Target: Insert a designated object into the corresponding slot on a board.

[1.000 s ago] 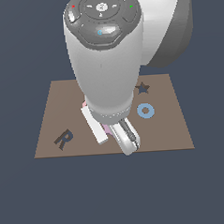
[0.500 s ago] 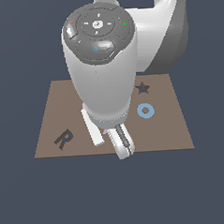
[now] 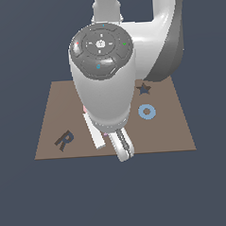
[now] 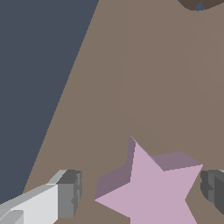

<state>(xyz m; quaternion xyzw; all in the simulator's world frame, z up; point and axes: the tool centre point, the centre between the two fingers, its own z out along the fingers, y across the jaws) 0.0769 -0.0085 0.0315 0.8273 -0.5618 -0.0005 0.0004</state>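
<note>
The claw (image 4: 140, 192) stands open around the star (image 4: 151, 190), gripping nothing; closing on its uneven points could twist it loose.

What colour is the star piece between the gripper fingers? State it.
Pale lilac-pink star, seen best in the wrist view.

Over the last second the arm (image 3: 103, 82) has swung toward the exterior view's left and tilted more upright over the board (image 3: 168, 130). The hand (image 3: 111, 138) now sits slightly farther from the blue ring (image 3: 146, 111), and less of the white finger (image 3: 95, 132) shows beneath the arm.
</note>
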